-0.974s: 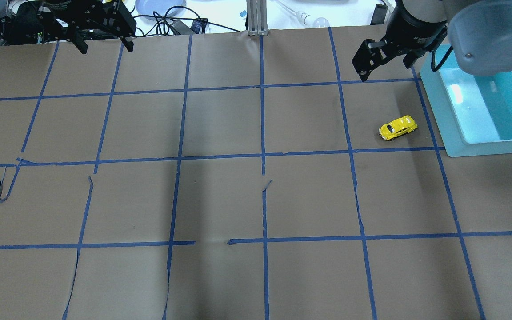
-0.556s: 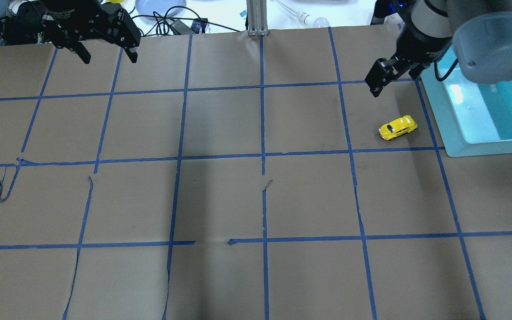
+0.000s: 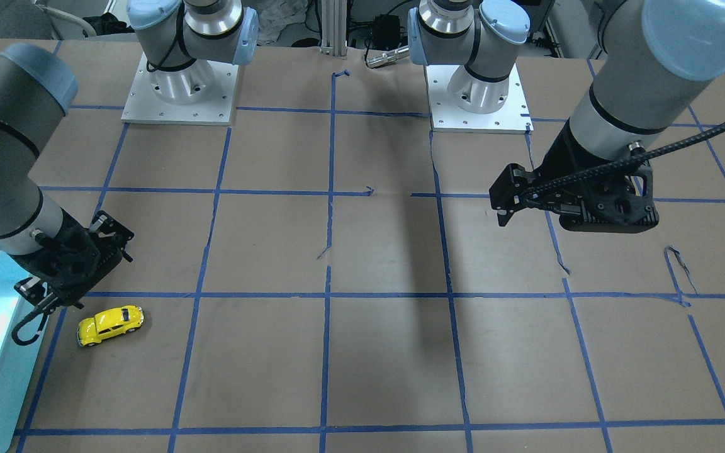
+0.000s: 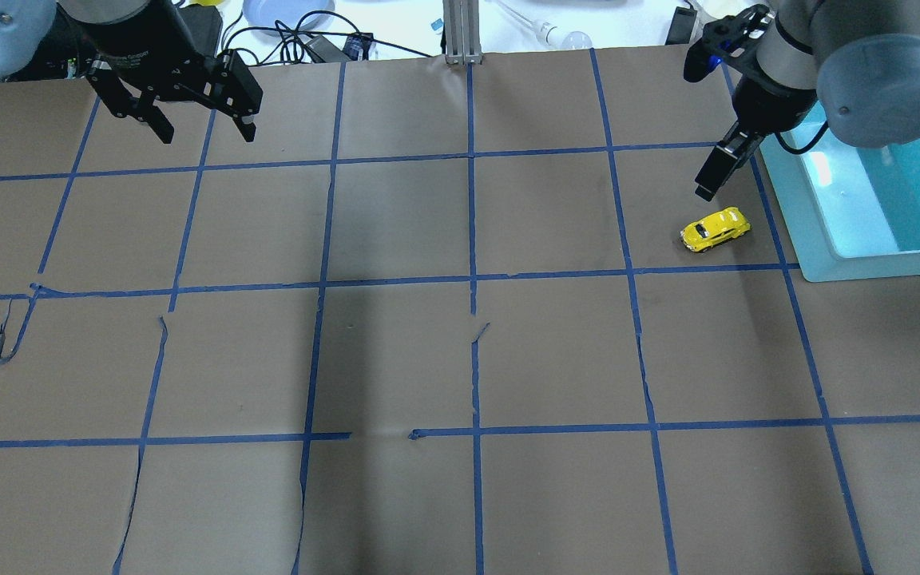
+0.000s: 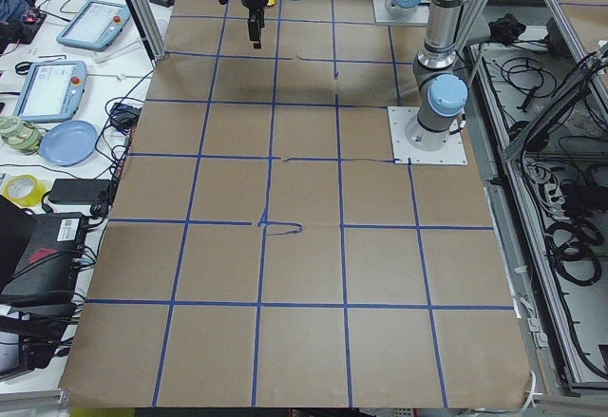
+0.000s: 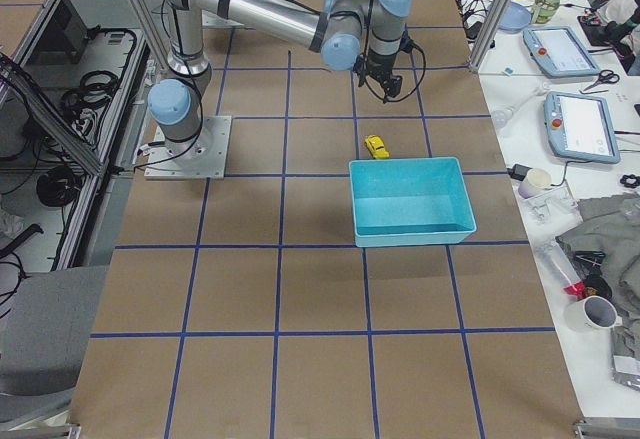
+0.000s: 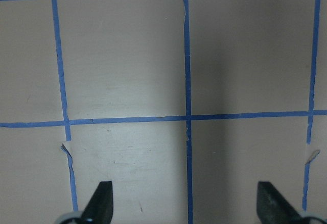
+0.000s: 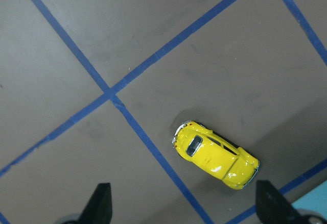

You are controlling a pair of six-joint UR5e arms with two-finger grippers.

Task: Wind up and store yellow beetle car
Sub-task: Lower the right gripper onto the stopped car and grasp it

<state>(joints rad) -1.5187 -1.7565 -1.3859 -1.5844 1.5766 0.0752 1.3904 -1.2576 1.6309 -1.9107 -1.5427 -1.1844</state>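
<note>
One yellow beetle car (image 4: pixel 715 229) is sitting on its wheels at the right of the overhead frame. It is resting on the brown bench (image 4: pixel 460 359), just left of a teal bin (image 4: pixel 815 247) and not touching it. Its long axis is running from lower left to upper right there, only a little off the horizontal. I cannot tell which end is the nose.

The right gripper (image 4: pixel 704 185) is hanging near the car, just above it in that frame and clear of it. In the right wrist view its fingers (image 8: pixel 100 199) are standing wide apart and gripping nothing. The car is lying between them higher in that frame, slanting from upper left to lower right.

The left gripper (image 4: pixel 206 132) is hovering at the upper left of the overhead frame, well apart from the car. Its fingers are also spread wide, holding nothing, over bench paper crossed by blue tape lines (image 4: pixel 472 239).
</note>
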